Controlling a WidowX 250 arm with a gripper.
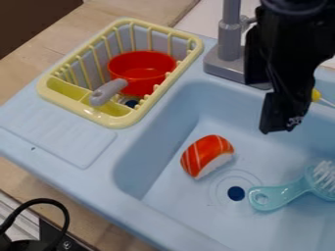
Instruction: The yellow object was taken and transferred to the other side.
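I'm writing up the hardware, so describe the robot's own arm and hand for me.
The arm is black, with a rounded part at the picture's top edge. The hand is black too, blocky and angular, with a small pale marking near its lower end. A thin black cable loops at lower left; I can't tell whether it's the robot's.

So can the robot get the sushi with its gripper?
Probably yes. The sushi lies in the sink with nothing on top of it, and the gripper hangs over the sink. The brush is off to one side, not touching it.
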